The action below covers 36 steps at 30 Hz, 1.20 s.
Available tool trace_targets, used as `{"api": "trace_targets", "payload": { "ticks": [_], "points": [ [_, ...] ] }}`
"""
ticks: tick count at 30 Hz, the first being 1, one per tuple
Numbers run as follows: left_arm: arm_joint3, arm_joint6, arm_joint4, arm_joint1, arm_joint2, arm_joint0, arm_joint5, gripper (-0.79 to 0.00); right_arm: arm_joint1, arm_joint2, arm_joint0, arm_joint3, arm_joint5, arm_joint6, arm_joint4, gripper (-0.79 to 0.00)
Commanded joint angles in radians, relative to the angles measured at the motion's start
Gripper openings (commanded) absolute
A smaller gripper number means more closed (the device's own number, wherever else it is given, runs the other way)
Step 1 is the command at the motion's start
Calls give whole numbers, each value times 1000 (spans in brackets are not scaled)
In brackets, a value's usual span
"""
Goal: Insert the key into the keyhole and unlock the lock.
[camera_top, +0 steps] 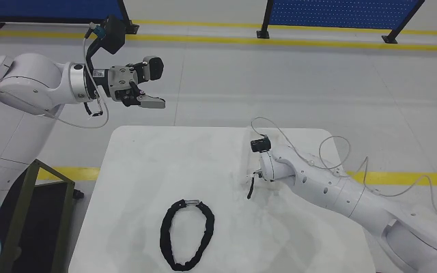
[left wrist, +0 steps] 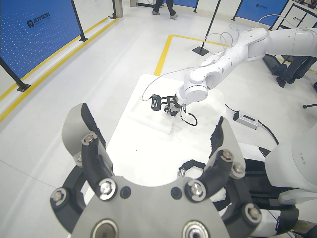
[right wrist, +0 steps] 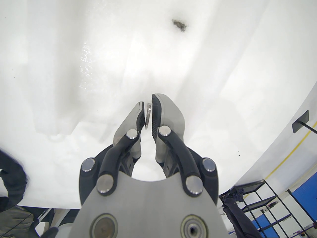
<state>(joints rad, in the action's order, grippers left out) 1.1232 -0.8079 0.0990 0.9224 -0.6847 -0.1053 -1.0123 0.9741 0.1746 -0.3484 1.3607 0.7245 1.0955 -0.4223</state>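
The right gripper (right wrist: pixel 148 101) is low over the white desk (camera_top: pixel 136 177), right of its centre, its pads pinched narrow on the key (right wrist: pixel 148 115) — a thin metal piece seen edge-on between them. The lock (camera_top: pixel 166 232), a black sleeved loop with a metal barrel at its far end, lies flat near the desk's front edge, left of centre and well apart from that gripper. The left gripper (left wrist: pixel 152 112) hangs beyond the desk's far left corner — spread wide, holding nothing.
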Motion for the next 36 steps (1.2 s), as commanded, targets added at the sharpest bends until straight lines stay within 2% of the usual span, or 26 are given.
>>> {"api": "trace_targets", "payload": {
  "ticks": [1, 3, 5, 15, 28, 36],
  "points": [
    [0, 0, 0, 0, 0, 0, 0, 0, 0, -5, 1, 2, 3, -3, 5, -717],
    [0, 0, 0, 0, 0, 0, 0, 0, 1, -5, 0, 1, 3, -3, 4, -730],
    [0, 0, 0, 0, 0, 0, 0, 0, 1, -5, -1, 0, 3, -3, 4, -785],
    [0, 0, 0, 0, 0, 0, 0, 0, -7, -5, 13, 13, 6, -5, 1, -785],
    [0, 0, 0, 0, 0, 0, 0, 0, -89, -5, 54, 173, 15, -14, -41, -785],
    [0, 0, 0, 0, 0, 0, 0, 0, -119, -5, 21, 153, -2, 2, -146, -785]
  ]
}}
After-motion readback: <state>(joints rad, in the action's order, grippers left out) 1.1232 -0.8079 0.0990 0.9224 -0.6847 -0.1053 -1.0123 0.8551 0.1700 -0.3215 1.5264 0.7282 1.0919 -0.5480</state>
